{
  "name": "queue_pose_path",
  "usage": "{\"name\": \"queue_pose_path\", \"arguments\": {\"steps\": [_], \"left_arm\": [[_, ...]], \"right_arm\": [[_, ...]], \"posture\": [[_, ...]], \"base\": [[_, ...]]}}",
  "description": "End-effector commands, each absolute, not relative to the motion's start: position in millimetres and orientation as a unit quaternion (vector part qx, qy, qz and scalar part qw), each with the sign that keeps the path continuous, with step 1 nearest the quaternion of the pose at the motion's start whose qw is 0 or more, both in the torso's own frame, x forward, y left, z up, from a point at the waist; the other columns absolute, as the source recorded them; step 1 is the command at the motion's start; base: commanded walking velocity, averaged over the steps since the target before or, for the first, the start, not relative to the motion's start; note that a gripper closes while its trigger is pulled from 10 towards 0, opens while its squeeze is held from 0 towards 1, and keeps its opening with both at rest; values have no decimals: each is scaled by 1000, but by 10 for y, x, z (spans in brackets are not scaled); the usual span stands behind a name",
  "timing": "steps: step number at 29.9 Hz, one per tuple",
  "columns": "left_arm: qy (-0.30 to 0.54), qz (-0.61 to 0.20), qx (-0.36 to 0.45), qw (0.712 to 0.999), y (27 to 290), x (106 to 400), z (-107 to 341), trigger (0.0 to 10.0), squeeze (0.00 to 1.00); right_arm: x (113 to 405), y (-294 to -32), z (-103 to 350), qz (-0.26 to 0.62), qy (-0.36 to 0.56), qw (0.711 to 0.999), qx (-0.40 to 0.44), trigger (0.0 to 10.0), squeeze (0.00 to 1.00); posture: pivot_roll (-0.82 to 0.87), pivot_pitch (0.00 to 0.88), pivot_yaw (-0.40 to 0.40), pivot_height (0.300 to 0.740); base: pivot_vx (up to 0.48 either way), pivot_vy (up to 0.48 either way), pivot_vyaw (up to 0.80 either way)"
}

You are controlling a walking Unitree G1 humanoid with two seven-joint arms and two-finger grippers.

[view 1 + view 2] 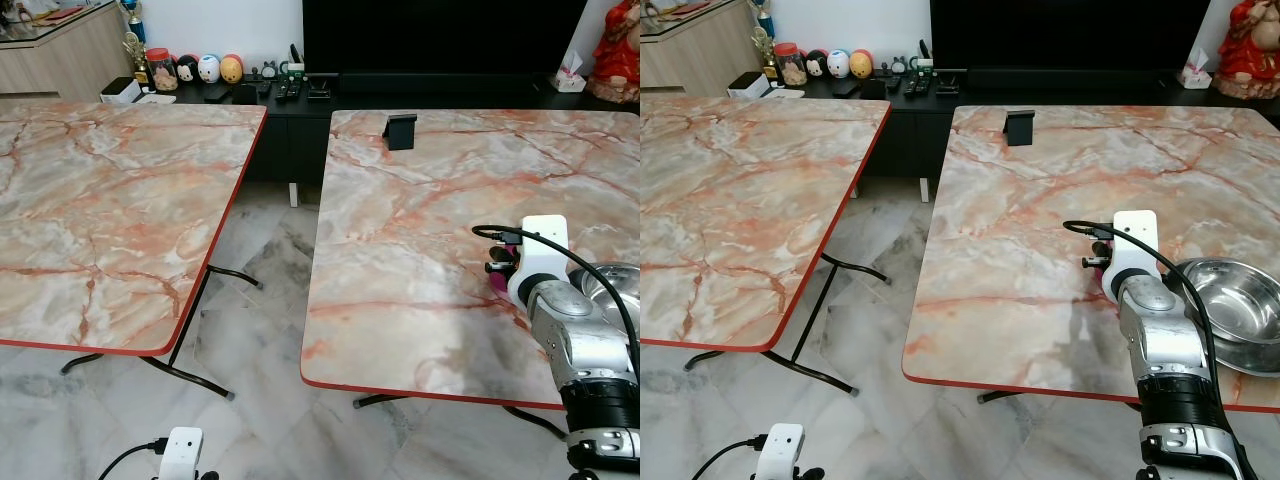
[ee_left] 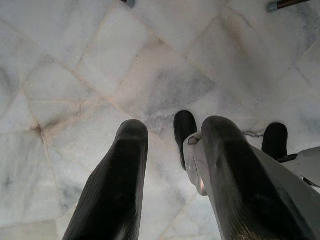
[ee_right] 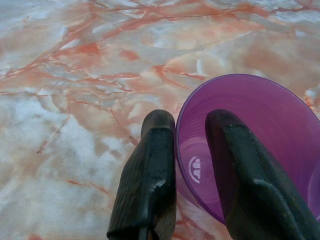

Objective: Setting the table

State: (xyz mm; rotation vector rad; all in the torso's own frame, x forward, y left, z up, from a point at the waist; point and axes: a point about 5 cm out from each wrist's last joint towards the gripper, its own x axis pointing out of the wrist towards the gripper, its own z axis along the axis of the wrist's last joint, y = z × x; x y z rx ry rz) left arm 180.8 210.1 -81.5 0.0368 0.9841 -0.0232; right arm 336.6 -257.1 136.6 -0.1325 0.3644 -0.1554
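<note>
We see even, soft indoor light and sharp head views; a faint shadow lies on the marble table (image 1: 1040, 300) beside our right arm, while both wrist views blur the near black fingers (image 3: 150, 180) slightly

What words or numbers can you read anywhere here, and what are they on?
No words or numbers can be read.
The purple cup, whose rim is between the right gripper's open fingers, has a small white mark inside; it is a logo shape, not letters.
The jar and tissue box on the black cabinet are too small to read.
</note>
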Motion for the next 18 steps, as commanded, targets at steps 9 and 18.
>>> {"name": "queue_pose_path", "arguments": {"steps": [9, 18], "left_arm": [[484, -14, 24, 875, 2134, 1756, -834, 10000, 0], [483, -15, 25, 875, 2132, 1756, -834, 10000, 0]], "right_arm": [[3402, -2548, 1403, -78, 172, 981, -53, 10000, 992], [3409, -2559, 1416, -84, 169, 980, -61, 10000, 0]], "posture": [[-40, 0, 37, 736], [-41, 0, 36, 736]], "base": [[0, 0, 0], [0, 0, 0]]}}
